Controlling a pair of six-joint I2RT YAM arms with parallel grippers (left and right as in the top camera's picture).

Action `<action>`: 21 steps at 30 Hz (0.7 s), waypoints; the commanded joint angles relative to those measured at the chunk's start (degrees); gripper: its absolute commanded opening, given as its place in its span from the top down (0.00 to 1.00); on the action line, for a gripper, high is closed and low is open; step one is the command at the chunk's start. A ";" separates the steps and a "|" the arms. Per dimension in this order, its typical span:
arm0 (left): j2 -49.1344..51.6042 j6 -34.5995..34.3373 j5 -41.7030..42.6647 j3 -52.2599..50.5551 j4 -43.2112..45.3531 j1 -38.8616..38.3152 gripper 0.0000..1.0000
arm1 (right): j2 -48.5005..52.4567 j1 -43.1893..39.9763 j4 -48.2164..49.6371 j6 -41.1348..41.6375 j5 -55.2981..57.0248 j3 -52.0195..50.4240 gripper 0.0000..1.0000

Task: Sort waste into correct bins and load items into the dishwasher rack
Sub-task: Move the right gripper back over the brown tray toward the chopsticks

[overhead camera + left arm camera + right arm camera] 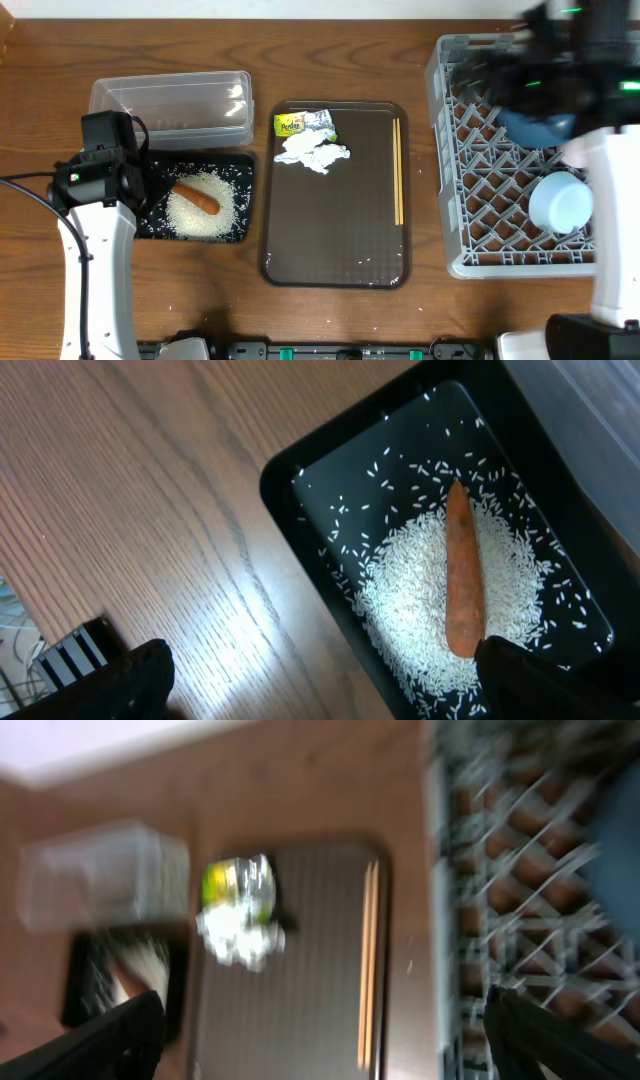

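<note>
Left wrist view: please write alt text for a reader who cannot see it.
A black tray on a wooden table holds a pile of white rice with an orange carrot stick lying on top. Loose grains are scattered around the pile. The left gripper is open.

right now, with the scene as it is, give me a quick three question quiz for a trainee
1. True or false: the carrot stick lies in the clear tub.
2. Where do the chopsticks lie? A the brown tray, B the clear tub, C the table.
3. Fill in: the white cup stands in the ____.

Key: 1 false, it lies on the rice in the black tray. 2 A. 3 rack.
</note>
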 commanded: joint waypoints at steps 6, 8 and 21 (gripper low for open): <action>0.11 -0.28 -0.87 0.68 -0.33 0.24 0.02 | 4.31 17.92 -2.69 12.09 22.95 0.09 0.01; 0.11 -0.28 -0.87 0.68 -0.33 0.24 0.02 | 6.21 19.19 -2.97 13.14 22.82 0.07 0.01; 0.11 -0.28 -0.87 0.68 -0.33 0.24 0.02 | 18.75 20.72 -4.22 16.00 15.08 0.07 0.01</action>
